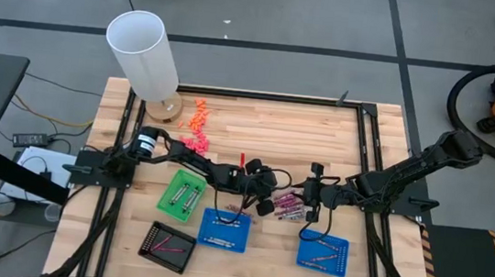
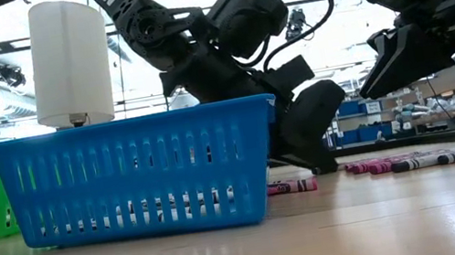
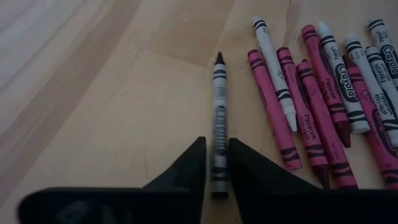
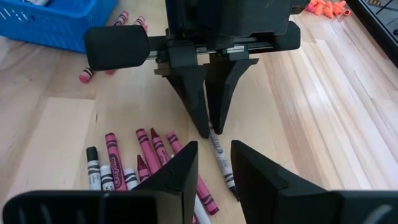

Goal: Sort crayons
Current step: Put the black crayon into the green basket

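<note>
Left tool (image 3: 216, 163) clamps a grey crayon (image 3: 218, 118) near its end; right tool (image 4: 214, 163) hovers apart. Light, brittle wax, best gripped mid-barrel.

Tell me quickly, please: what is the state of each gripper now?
Left gripper: closed on a grey crayon beside the crayon pile.
Right gripper: open, holding nothing, facing the left one.

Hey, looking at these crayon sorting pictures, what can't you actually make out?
- High view: the crayons are too small to read labels; both arms overlap them.
- Low view: the blue basket hides the table behind it.
- Left wrist view: the left hand covers the grey crayon's lower end.
</note>
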You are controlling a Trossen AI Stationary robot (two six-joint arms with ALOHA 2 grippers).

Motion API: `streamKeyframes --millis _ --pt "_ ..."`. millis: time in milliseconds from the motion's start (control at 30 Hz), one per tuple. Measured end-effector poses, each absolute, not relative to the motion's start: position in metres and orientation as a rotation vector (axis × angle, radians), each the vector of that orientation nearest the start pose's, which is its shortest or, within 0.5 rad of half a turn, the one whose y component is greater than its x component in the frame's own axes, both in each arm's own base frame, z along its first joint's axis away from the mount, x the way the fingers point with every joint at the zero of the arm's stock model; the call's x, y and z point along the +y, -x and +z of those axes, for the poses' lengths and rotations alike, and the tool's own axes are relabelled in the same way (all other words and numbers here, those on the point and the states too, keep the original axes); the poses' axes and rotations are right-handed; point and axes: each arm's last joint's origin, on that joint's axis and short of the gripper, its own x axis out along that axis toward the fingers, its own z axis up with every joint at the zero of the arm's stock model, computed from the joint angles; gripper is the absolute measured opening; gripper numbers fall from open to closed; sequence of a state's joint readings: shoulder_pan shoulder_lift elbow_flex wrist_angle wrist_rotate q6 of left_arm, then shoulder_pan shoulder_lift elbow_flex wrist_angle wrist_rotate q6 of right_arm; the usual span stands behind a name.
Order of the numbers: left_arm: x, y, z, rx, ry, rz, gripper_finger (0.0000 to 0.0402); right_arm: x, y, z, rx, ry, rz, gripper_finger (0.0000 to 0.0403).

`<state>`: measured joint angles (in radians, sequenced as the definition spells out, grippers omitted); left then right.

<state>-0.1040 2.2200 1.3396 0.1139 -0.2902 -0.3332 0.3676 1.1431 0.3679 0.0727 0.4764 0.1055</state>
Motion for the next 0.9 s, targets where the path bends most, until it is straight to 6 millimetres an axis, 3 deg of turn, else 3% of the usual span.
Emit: streamKeyframes --millis 167,367,633,900 --pt "-0.041 -0.448 0.099 0.713 0.165 0.295 0.0021 0.059 -0.19 0.155 0.634 0.182 -0.136 0.0106" --pt "-0.042 -0.441 0.113 0.766 0.167 0.293 0.0014 0.059 -0.19 0.155 0.636 0.178 -0.135 0.0106" --pt "-0.049 -0.409 0.169 0.866 0.175 0.365 0.0014 0.059 -0.19 0.154 0.639 0.169 -0.138 0.0106" --pt "-0.071 -0.356 0.224 0.985 0.296 0.462 0.0014 0.059 -0.19 0.155 0.634 0.162 -0.139 0.0106"
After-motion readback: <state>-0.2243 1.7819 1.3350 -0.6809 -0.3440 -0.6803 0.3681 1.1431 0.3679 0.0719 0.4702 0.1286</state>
